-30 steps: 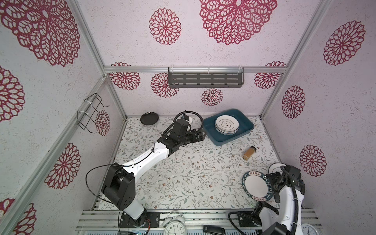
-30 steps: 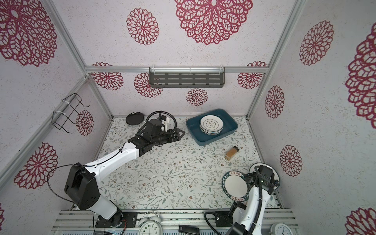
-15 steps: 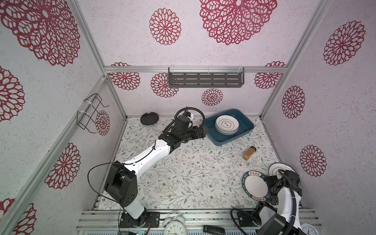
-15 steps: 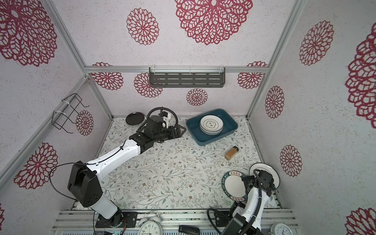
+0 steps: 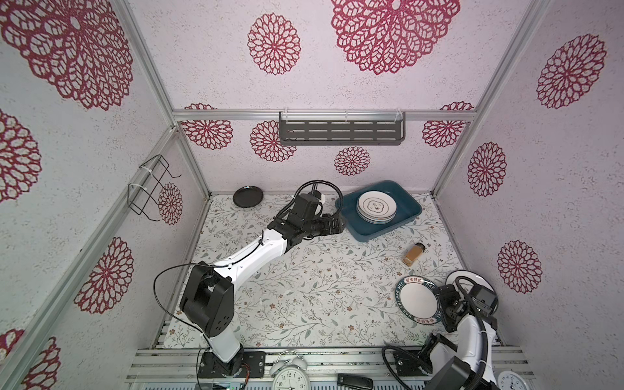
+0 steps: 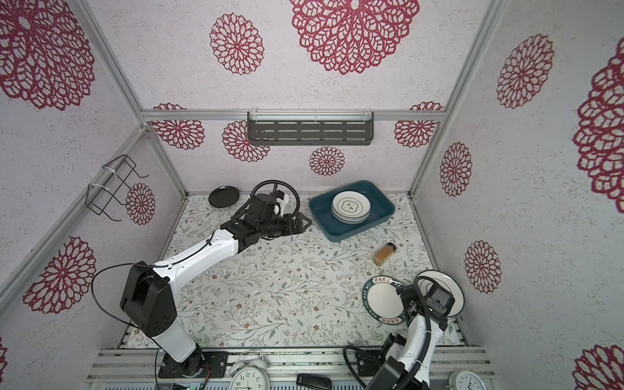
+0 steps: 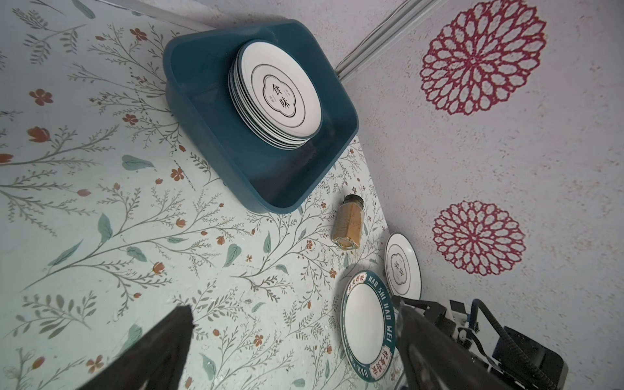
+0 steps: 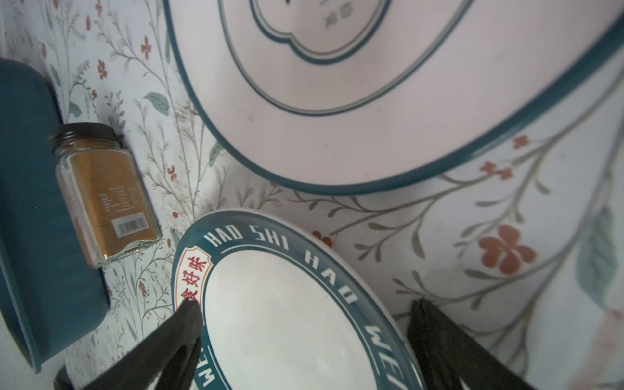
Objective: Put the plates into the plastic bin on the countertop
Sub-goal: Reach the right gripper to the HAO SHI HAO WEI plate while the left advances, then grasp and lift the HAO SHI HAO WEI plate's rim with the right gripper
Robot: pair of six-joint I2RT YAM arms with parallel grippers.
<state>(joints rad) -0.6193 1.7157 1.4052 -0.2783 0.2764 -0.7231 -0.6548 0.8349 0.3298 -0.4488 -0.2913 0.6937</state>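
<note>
The teal-blue plastic bin [image 5: 368,235] [image 6: 337,233] [image 7: 216,148] stands at the back right of the countertop [image 5: 304,287], holding a stack of cloud-outline plates [image 5: 376,209] [image 6: 351,206] [image 7: 280,98]. My left gripper [image 5: 339,224] [image 6: 304,223] [image 7: 293,305] hangs open and empty beside the bin's left end. A teal lettered plate [image 5: 417,299] [image 6: 383,299] [image 8: 287,320] lies at the front right. My right gripper [image 5: 444,309] [image 6: 407,302] [image 8: 304,304] is open and straddles its rim. Another cloud-outline plate [image 5: 464,275] [image 8: 354,84] lies beside it, partly hidden by the arm. A small black plate [image 5: 248,196] [image 6: 224,197] sits at the back left.
A spice jar [image 5: 413,253] [image 6: 384,254] [image 8: 104,196] lies on its side between the bin and the lettered plate. A grey slotted shelf [image 5: 341,132] hangs on the back wall and a wire rack [image 5: 150,189] on the left wall. Clocks [image 5: 290,374] stand at the front rail.
My right gripper has come down and leftward over the lettered plate's rim. My left gripper has edged slightly toward the bin, still open.
</note>
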